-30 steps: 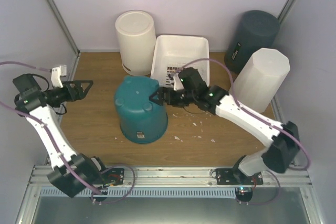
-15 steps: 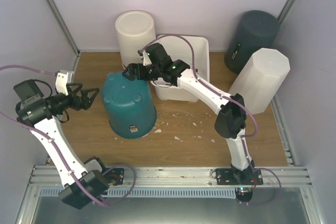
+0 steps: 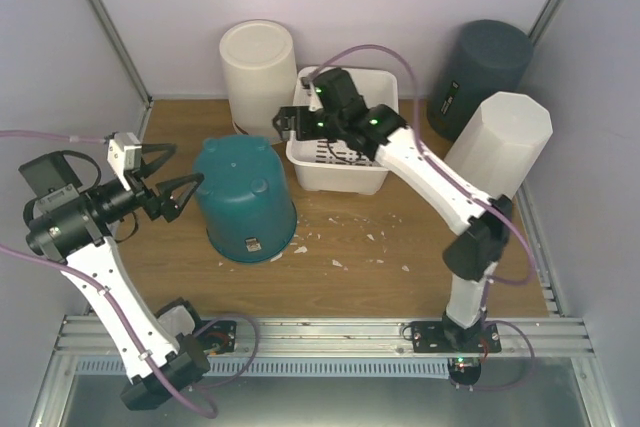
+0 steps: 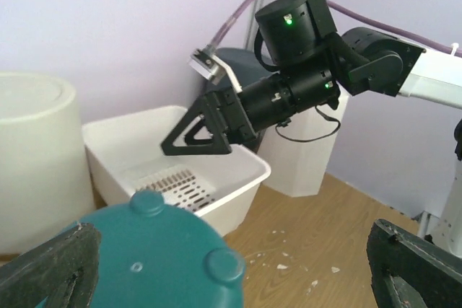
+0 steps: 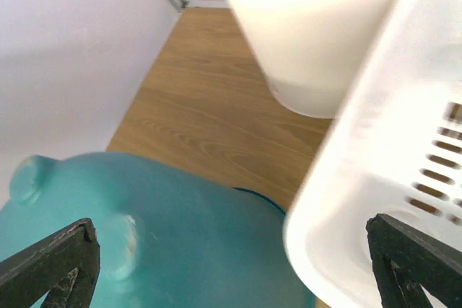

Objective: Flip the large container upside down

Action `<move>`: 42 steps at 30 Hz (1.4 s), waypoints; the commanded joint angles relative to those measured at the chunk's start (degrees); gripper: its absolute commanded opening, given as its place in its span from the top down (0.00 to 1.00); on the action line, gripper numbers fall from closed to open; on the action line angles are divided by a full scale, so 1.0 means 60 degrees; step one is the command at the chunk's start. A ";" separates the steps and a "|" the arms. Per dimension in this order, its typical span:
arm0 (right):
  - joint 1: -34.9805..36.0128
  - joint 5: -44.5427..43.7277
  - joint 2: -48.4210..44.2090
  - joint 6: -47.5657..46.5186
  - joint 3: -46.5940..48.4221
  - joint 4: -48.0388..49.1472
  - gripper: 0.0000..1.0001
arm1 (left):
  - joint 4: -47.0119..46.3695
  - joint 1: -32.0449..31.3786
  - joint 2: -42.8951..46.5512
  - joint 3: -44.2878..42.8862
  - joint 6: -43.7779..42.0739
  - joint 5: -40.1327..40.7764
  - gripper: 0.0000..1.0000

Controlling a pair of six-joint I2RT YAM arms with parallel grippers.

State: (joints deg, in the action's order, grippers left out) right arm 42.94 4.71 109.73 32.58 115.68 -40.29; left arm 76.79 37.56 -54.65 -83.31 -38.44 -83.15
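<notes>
The large teal container stands upside down on the wooden table, its footed base facing up. It also shows in the left wrist view and the right wrist view. My left gripper is open and empty, just left of the container's upper side, apart from it. My right gripper is open and empty. It hovers over the left rim of the white basket, just behind and right of the container's base, and shows in the left wrist view.
A white cylindrical bin stands at the back, left of the basket. A dark grey bin and a white octagonal bin stand at the back right. White crumbs lie on the table right of the teal container.
My right gripper swung from the container's right side to its back, then pulled away over the basket. The container shifted left. My left gripper moved closer to it.
</notes>
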 commanded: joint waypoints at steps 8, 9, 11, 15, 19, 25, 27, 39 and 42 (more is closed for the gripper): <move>-0.0777 -0.1018 -0.2920 0.1340 -0.3629 0.0269 0.00 | 0.0165 -0.0686 -0.0167 -0.1546 -0.2038 0.2191 0.01; -0.0759 -0.0950 -0.2862 0.1247 -0.3546 0.0102 0.00 | 0.0165 -0.1094 -0.0296 -0.1566 -0.1937 0.2485 0.01; -0.0703 -0.1005 -0.2685 0.0988 -0.3293 -0.0319 0.00 | 0.0165 -0.2464 -0.0682 -0.1440 -0.1337 0.3106 0.01; -0.0620 -0.1158 -0.2557 0.0628 -0.2939 -0.0969 0.00 | 0.0151 -0.5043 -0.1332 -0.1048 -0.0453 0.4276 0.01; -0.0610 -0.1441 -0.2798 0.0455 -0.3210 -0.1146 0.00 | 0.0145 -0.6965 -0.1516 -0.1185 -0.0423 0.6108 0.01; -0.0593 -0.1146 -0.2930 0.0327 -0.3457 -0.1226 0.00 | 0.0190 -0.9633 -0.0855 0.0093 -0.0895 0.9900 0.01; -0.0582 -0.1144 -0.2930 0.0324 -0.3576 -0.1224 0.00 | 0.0200 -1.0151 -0.0483 0.0602 -0.0918 1.0259 0.01; -0.0565 -0.0973 -0.2790 0.0067 -0.4020 -0.1179 0.00 | 0.0166 -1.0787 0.0161 0.3345 -0.2091 1.1613 0.01; -0.0567 -0.1087 -0.2663 -0.0131 -0.3966 -0.1162 0.00 | -0.0155 -1.0747 -0.0115 0.3355 -0.2264 1.2002 0.01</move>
State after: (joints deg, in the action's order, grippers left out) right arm 39.22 -1.15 93.60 33.78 92.01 -47.22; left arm 78.70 -26.92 -54.17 -63.33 -48.77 -15.07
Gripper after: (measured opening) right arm 0.998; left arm 0.989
